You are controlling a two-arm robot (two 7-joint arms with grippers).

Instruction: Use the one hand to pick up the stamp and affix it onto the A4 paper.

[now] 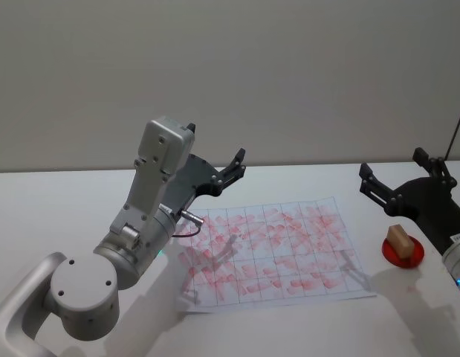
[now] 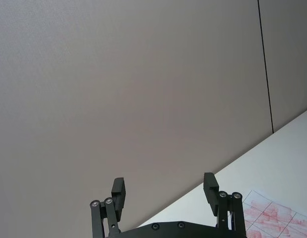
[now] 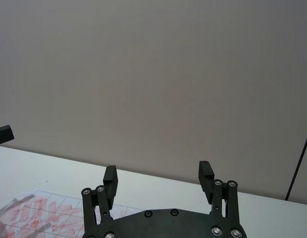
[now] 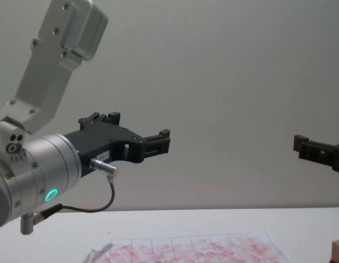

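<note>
Apparently, stamp (image 1: 398,236) on red dish (image 1: 409,258).

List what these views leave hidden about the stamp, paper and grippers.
- Head view: the stamp's underside, hidden by its red holder.
- Chest view: most of the stamp, cut off at the lower right corner.
- Chest view: the A4 paper's near part, cut by the bottom edge.
- Chest view: the right gripper's body, past the right edge.
</note>
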